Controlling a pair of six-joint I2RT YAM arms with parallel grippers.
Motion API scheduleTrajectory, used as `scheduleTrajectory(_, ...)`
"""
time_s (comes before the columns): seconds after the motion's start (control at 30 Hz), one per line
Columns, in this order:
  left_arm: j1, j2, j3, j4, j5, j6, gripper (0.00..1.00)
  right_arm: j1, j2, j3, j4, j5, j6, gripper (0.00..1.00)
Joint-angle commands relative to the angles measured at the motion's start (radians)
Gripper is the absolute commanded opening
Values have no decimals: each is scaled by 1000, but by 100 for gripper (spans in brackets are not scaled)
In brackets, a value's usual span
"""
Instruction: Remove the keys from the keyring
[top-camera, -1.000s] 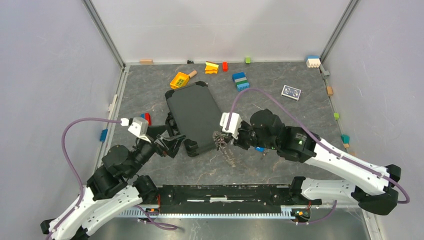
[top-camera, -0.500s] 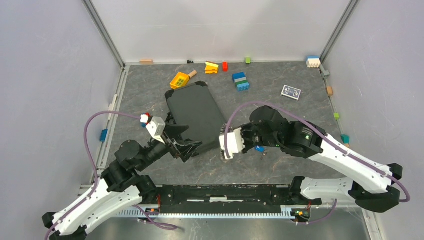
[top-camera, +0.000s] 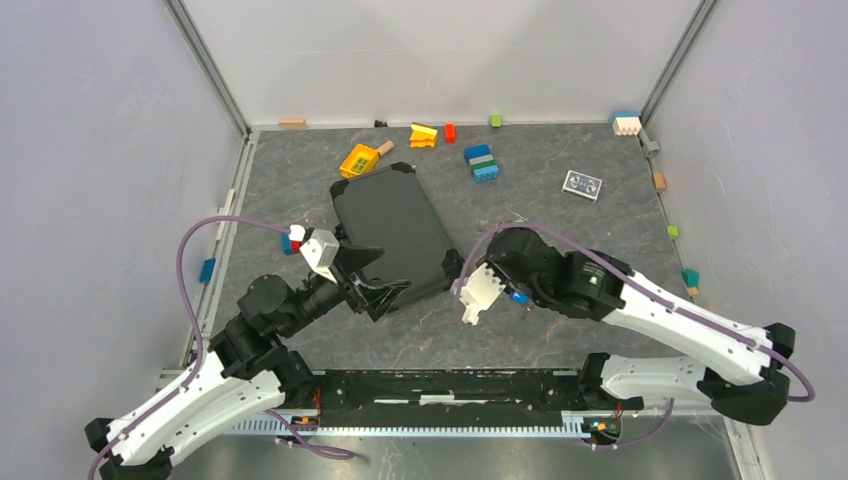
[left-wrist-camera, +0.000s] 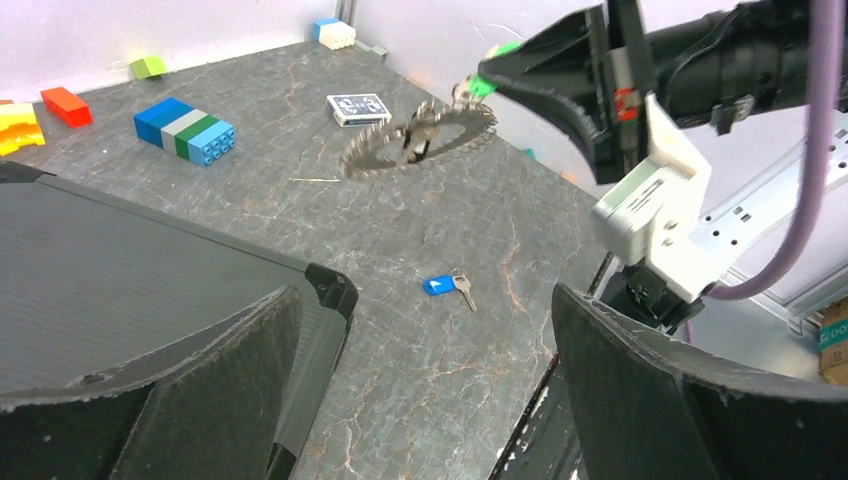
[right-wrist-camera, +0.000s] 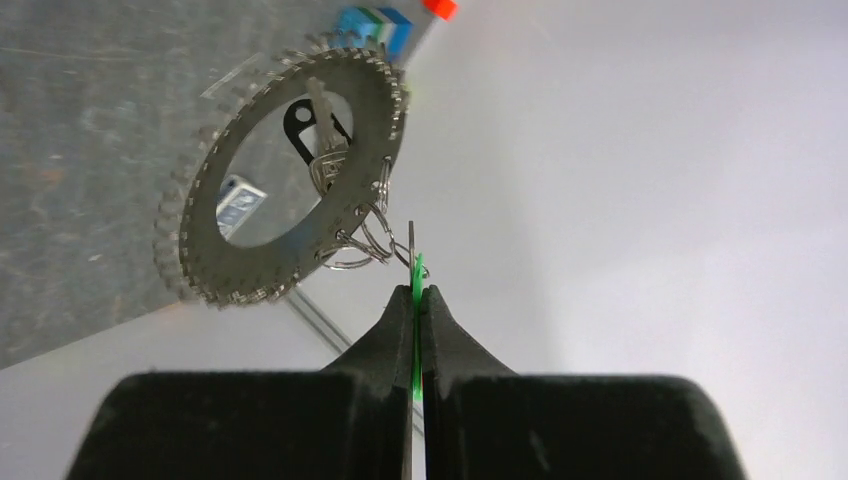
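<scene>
Rolled over, right claw (right-wrist-camera: 415, 296) pinches green tag (right-wrist-camera: 417, 274) of toothed metal keyring (right-wrist-camera: 177, 245).

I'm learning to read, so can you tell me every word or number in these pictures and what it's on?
No text can be read for sure.
card box: printed pattern, too small to read.
blue key: white mark on its head, too blurred.
brown box at the picture's edge: greenish letters, cut off and blurred.
green tag: seen edge-on, nothing readable.
</scene>
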Motion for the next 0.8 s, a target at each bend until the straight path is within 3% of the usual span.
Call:
scheduleTrajectory(0.0, 3, 19, -4, 67, 0, 48, 100, 9, -113, -25, 225, 11, -155, 0)
scheduleTrajectory(0.3, 3, 98, 9, 181, 41, 44, 100, 9, -282, -106, 399, -459, -130, 0)
scheduleTrajectory(0.77, 3, 164, 8, 381, 291, 59, 100, 10, -340, -126, 418, -716, -188, 0)
